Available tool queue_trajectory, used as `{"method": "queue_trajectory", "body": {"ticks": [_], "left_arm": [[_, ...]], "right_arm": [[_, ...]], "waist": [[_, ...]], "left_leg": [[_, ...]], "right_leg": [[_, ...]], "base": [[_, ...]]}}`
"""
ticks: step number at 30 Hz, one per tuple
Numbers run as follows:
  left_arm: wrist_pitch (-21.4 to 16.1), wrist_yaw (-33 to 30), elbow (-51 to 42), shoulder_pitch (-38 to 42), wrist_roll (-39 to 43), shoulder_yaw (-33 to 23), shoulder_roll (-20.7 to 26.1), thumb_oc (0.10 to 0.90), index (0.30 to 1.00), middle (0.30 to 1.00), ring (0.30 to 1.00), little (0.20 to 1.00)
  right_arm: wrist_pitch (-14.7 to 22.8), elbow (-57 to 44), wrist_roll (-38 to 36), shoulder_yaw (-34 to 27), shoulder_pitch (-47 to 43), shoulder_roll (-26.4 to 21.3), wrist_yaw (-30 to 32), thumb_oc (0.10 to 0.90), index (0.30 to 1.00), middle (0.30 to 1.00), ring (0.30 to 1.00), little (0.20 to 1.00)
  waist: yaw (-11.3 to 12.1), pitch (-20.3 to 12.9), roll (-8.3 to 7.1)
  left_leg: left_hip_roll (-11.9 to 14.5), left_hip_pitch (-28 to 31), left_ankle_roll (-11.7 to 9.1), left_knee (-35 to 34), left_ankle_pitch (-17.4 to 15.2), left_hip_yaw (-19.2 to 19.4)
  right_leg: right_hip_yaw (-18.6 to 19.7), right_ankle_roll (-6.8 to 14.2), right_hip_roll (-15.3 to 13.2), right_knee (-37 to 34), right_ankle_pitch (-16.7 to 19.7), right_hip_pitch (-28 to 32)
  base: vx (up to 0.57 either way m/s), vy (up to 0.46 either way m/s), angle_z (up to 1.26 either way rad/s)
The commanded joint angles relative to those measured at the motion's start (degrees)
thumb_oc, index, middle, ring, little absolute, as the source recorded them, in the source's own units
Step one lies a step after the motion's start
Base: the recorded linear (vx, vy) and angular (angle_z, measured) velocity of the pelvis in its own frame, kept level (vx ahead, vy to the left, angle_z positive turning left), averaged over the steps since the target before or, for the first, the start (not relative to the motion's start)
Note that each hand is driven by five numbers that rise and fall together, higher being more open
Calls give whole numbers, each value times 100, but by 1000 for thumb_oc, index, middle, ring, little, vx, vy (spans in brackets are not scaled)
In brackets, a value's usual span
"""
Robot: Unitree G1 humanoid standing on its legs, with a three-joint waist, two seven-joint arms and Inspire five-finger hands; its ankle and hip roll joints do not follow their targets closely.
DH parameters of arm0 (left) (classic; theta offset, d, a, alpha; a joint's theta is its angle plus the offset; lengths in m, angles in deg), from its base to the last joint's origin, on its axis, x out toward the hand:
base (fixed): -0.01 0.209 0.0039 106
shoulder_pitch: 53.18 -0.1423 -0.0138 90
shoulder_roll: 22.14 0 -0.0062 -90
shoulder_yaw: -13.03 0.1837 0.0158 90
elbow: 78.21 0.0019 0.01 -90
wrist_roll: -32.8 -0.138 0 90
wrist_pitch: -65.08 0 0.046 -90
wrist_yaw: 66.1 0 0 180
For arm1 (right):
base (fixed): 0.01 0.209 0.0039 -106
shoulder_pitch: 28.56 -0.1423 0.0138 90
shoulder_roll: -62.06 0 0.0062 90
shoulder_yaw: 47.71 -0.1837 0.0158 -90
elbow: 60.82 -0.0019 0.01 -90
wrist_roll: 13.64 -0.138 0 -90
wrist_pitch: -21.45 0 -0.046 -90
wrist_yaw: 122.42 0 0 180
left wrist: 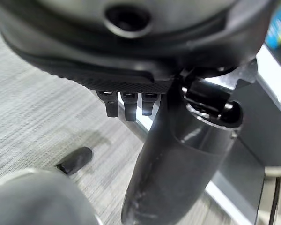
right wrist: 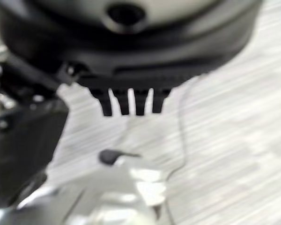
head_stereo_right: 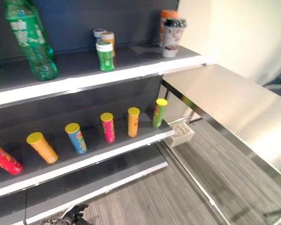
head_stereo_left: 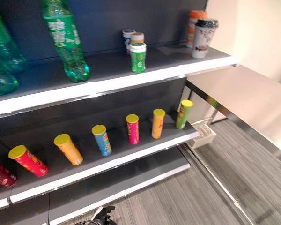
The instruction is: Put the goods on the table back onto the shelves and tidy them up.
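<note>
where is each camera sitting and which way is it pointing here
Left eye view: on the head, looking down at the shelves with green bottles above, a row of chip cans below, and the steel table on the right.
Right eye view: beside it, same shelves, cans and table, seen from slightly further right.
Left wrist view: on the left wrist, looking along the left hand at grey carpet and a shelf edge.
Right wrist view: on the right wrist, looking along the right hand at carpet.
Both wrist views share the carpet.
</note>
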Motion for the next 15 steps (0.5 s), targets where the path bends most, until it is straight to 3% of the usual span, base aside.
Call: {"method": "queue_trajectory", "body": {"ticks": [1,3,5,10,11,14,15], "left_arm": [[-143,101,-560,143,49,-160,431,800,900,900,900,900],[-205,97,-665,59,45,-268,459,800,900,900,900,900],[-262,31,-390,15,-79,-160,193,800,900,900,900,900],[-288,-417,-51,323,-266,-52,168,800,900,900,900,900],[-335,-586,-344,382,-261,7,255,800,900,900,900,900],[-480,-684,-1602,412,-273,22,586,800,900,900,900,900],[-473,-680,-1614,405,-272,20,591,800,900,900,900,900]], "right_arm": [[-5,-134,-239,36,-169,1,68,800,900,900,900,900],[95,-436,-269,113,13,69,14,800,900,900,900,900],[150,-506,-246,199,6,177,70,800,900,900,900,900],[217,-869,610,912,-23,284,408,800,900,900,900,900],[243,-1084,994,1217,-71,270,541,800,900,900,900,900],[295,-1429,1063,1308,-137,198,630,800,900,900,900,900],[294,-1431,1063,1308,-135,199,629,800,900,900,900,900]], "waist": [[126,130,-192],[116,146,-183],[109,139,-219],[93,114,-292],[131,117,-304],[140,138,-289],[139,137,-291]], "left_leg": [[-79,128,-93,58,-537,-34],[-72,126,-110,58,-519,-53],[-63,116,-120,58,-502,-87],[-34,112,-145,58,-493,-104],[-22,99,-153,58,-479,-133],[2,68,-171,58,-439,-161],[3,69,-172,58,-439,-161]], "right_leg": [[26,112,-44,89,-430,340],[9,97,-32,96,-436,344],[-9,76,-17,100,-450,355],[-37,47,14,86,-472,378],[-59,38,27,73,-485,400],[-74,38,48,65,-492,401],[-75,37,49,66,-492,402]], "base": [[11,-17,12],[1,-26,14],[0,-48,15],[1,-44,7],[-3,-59,-2],[-20,-39,3],[-22,-16,7]]}}
